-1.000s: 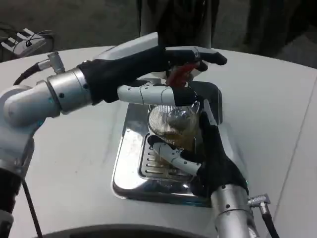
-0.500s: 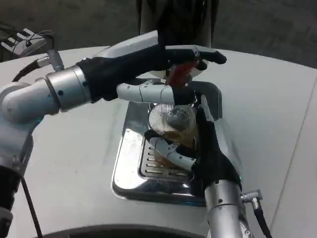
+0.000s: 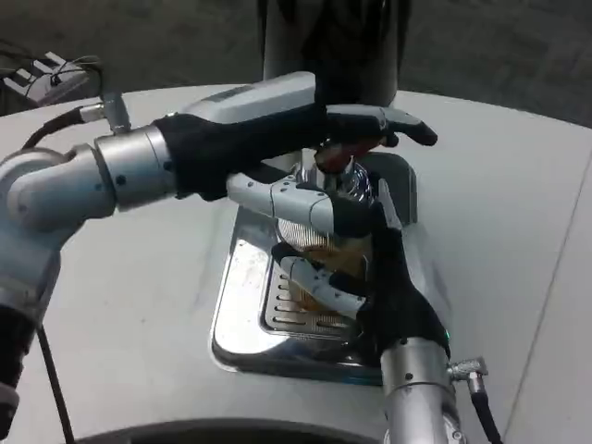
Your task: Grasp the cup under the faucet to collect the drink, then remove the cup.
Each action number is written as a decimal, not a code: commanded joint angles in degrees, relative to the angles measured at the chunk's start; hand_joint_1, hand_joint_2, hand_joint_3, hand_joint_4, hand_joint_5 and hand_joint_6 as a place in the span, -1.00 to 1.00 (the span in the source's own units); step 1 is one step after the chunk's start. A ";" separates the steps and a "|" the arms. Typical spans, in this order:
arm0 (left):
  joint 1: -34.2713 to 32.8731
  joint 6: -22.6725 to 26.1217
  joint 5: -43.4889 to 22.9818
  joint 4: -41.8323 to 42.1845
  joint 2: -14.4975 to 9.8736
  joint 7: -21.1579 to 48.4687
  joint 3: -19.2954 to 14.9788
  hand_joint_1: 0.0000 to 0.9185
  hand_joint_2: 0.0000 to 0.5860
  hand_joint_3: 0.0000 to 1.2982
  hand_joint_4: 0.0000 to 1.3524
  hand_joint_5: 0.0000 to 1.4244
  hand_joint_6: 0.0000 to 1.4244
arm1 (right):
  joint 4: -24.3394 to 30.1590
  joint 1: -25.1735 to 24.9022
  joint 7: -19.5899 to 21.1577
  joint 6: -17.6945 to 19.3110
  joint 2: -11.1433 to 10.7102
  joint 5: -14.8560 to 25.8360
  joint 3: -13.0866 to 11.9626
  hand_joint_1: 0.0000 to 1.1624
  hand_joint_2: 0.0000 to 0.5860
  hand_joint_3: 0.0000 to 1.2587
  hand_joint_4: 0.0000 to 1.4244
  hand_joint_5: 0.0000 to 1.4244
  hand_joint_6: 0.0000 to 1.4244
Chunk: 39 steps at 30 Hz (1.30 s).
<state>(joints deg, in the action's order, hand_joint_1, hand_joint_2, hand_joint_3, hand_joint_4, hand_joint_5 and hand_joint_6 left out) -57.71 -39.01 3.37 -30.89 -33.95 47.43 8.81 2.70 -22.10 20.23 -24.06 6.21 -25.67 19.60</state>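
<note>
- Your right hand (image 3: pixel 388 277) wraps its black-and-white fingers round the clear ribbed plastic cup (image 3: pixel 310 242), keeping it steady under the outlet.
- Your left hand (image 3: pixel 305 139) reaches over the cup, fingers pressed on the red faucet lever (image 3: pixel 340 146), presumably to keep the drink flowing.
- The cup stands on the shiny steel drip tray (image 3: pixel 242 314), amber liquid inside; removal is not yet due.
- No brand, label or legible writing appears.

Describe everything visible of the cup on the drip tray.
The cup is clear, ribbed plastic by its look, holding amber drink. It stands about upright on the grille of the shiny metal drip tray, below the red faucet lever. The right hand wraps it from the near side; the left hand reaches across above it, partly hiding its rim.
</note>
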 commanded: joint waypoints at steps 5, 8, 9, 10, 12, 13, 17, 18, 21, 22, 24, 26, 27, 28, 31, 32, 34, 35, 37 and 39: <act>-0.17 -1.30 1.51 -0.27 -0.93 1.92 1.89 -1.00 -1.00 -0.71 -0.86 -0.79 -0.80 | -0.86 2.21 2.52 1.54 3.94 0.63 0.86 0.19 -0.30 -1.00 -1.00 -0.97 -0.89; -0.08 -1.16 1.32 -0.18 -0.95 1.97 1.93 -1.00 -1.00 -0.71 -0.86 -0.79 -0.80 | -0.74 2.68 3.28 2.07 3.89 0.77 1.03 0.19 -0.30 -1.00 -1.00 -0.97 -0.89; -0.06 -1.12 1.25 -0.17 -0.94 2.00 1.96 -1.00 -1.00 -0.71 -0.86 -0.79 -0.80 | -0.71 2.81 3.41 2.16 3.87 0.83 1.05 0.19 -0.30 -1.00 -1.00 -0.97 -0.89; -0.02 -1.04 1.10 -0.13 -0.84 2.02 1.98 -1.00 -1.00 -0.71 -0.86 -0.79 -0.80 | -0.72 2.86 3.52 2.20 3.83 0.90 1.09 0.19 -0.30 -1.00 -1.00 -0.97 -0.89; 0.01 -0.94 0.89 -0.01 -0.73 2.04 2.04 -1.00 -1.00 -0.71 -0.86 -0.79 -0.80 | -0.93 3.10 3.87 2.57 3.86 1.10 1.07 0.19 -0.30 -1.00 -1.00 -0.96 -0.89; 0.04 -0.85 0.74 0.11 -0.68 2.05 2.05 -1.00 -1.00 -0.71 -0.86 -0.79 -0.80 | -1.12 3.22 4.05 2.82 3.90 1.24 1.04 0.19 -0.30 -1.00 -1.00 -0.96 -0.89; -0.11 -0.26 0.00 0.61 -0.69 2.31 1.86 -1.00 -1.00 -0.71 -0.86 -0.80 -0.80 | -3.00 3.57 5.62 5.02 4.49 2.14 1.12 0.19 -0.30 -1.00 -1.00 -0.94 -0.87; -0.17 -0.08 -0.23 0.68 -0.74 2.46 1.76 -1.00 -1.00 -0.71 -0.86 -0.80 -0.80 | -3.43 3.55 5.91 5.44 4.53 2.29 1.17 0.19 -0.30 -1.00 -1.00 -0.94 -0.87; -0.37 0.46 -0.68 0.66 -0.83 2.98 1.56 -1.00 -1.00 -0.71 -0.86 -0.80 -0.80 | -5.15 3.60 7.04 7.50 4.75 3.00 1.26 0.19 -0.30 -1.00 -1.00 -0.93 -0.85; -0.44 0.45 -0.70 0.58 -0.84 3.09 1.54 -1.00 -1.00 -0.71 -0.86 -0.80 -0.80 | -5.72 3.66 7.51 8.26 4.83 3.25 1.28 0.19 -0.30 -1.00 -1.00 -0.93 -0.85; -0.69 0.73 -0.81 0.31 -0.79 3.34 1.48 -1.00 -1.00 -0.71 -0.86 -0.80 -0.80 | -6.95 3.86 8.75 9.82 5.09 3.60 1.31 0.19 -0.30 -1.00 -1.00 -0.93 -0.85; -0.98 0.99 -0.98 0.07 -0.70 3.56 1.38 -1.00 -1.00 -0.71 -0.86 -0.80 -0.80 | -7.63 4.02 9.80 10.82 5.15 3.60 1.51 0.19 -0.30 -1.00 -1.00 -0.92 -0.85; -1.07 1.04 -1.01 0.01 -0.67 3.62 1.34 -1.00 -1.00 -0.71 -0.87 -0.80 -0.80 | -7.84 4.06 10.19 11.15 5.15 3.69 1.57 0.19 -0.30 -1.00 -1.00 -0.92 -0.85; -1.23 1.10 -1.04 -0.06 -0.66 3.69 1.29 -1.00 -1.00 -0.71 -0.87 -0.80 -0.80 | -8.13 4.09 10.82 11.52 5.22 3.61 1.68 0.19 -0.30 -1.00 -1.00 -0.92 -0.85; -1.60 1.10 -0.95 -0.17 -0.73 3.78 1.17 -1.00 -1.00 -0.72 -0.87 -0.80 -0.80 | -9.06 4.07 12.26 12.32 5.51 3.61 1.96 0.19 -0.30 -1.00 -1.00 -0.92 -0.85; -1.65 1.08 -0.90 -0.21 -0.76 3.78 1.13 -1.00 -1.00 -0.72 -0.87 -0.80 -0.80 | -9.59 4.03 12.75 12.61 5.75 3.71 2.07 0.19 -0.30 -1.00 -1.00 -0.92 -0.85; -1.68 1.09 -0.83 -0.24 -0.85 3.82 1.09 -1.00 -1.00 -0.72 -0.87 -0.80 -0.80 | -10.47 3.97 13.49 13.05 6.13 3.81 2.29 0.19 -0.30 -1.00 -1.00 -0.92 -0.85; -1.68 1.08 -0.81 -0.26 -0.89 3.83 1.09 -1.00 -1.00 -0.72 -0.87 -0.80 -0.80 | -10.82 3.94 13.82 13.19 6.28 3.86 2.41 0.19 -0.30 -1.00 -1.00 -0.92 -0.85; -1.58 1.07 -0.82 -0.20 -1.04 3.96 1.10 -1.00 -1.00 -0.72 -0.88 -0.80 -0.80 | -11.42 3.90 14.46 13.29 6.56 3.89 2.82 0.19 -0.30 -1.00 -1.00 -0.91 -0.84; -1.49 1.07 -0.96 -0.15 -1.16 4.11 1.07 -1.00 -1.00 -0.72 -0.88 -0.80 -0.80 | -11.87 3.92 15.09 13.30 6.82 3.82 3.21 0.20 -0.30 -1.00 -1.00 -0.91 -0.84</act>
<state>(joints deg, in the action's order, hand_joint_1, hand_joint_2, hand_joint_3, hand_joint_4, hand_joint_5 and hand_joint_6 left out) -58.90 -37.82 2.30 -30.96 -34.52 49.78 9.50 -8.40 -21.33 33.67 -11.43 6.22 -22.23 22.05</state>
